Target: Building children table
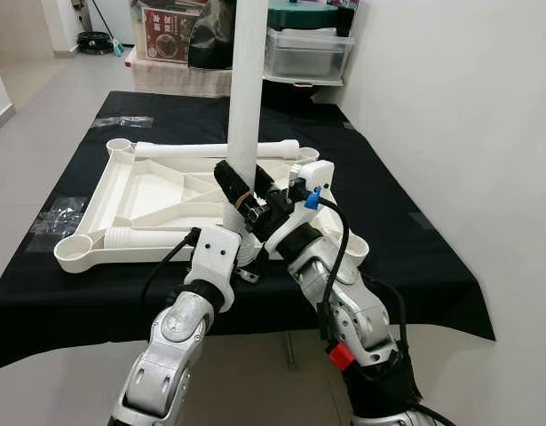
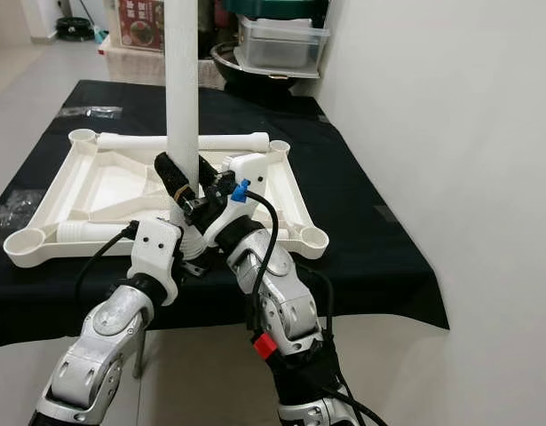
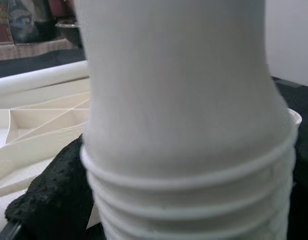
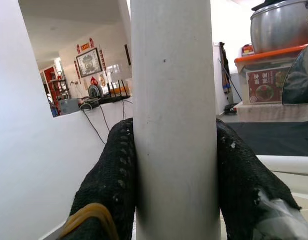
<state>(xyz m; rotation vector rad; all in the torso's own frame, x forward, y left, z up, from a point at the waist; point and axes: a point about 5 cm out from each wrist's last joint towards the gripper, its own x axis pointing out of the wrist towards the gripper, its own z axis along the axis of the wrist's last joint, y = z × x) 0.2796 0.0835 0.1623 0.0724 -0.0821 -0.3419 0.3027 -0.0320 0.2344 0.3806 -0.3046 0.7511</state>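
A white leg (image 1: 246,89) stands upright at the near right part of an upturned white frame (image 1: 122,191), which lies on a tabletop (image 1: 415,240) draped in black cloth. The right pincer (image 1: 241,191) is clamped on the leg low down; the right wrist view shows one black finger (image 4: 111,180) pressed against each side of the tube. The left pincer (image 1: 241,257) sits just below, at the leg's ribbed bottom end (image 3: 194,200); its wrist view shows a black finger (image 3: 53,200) touching the ribbed part on one side, but whether the fingers are closed on the leg cannot be told. The ribbed end is not seated in the frame's near right corner socket. Two more legs lie flat in the frame: one along the far edge (image 1: 210,149), one along the near edge (image 1: 153,237). Open round sockets show at the near left corner (image 1: 75,249), the near right corner and the far left corner (image 1: 119,144). Beyond the tabletop stand a clear plastic box (image 1: 308,53) and a printed carton (image 1: 170,34).
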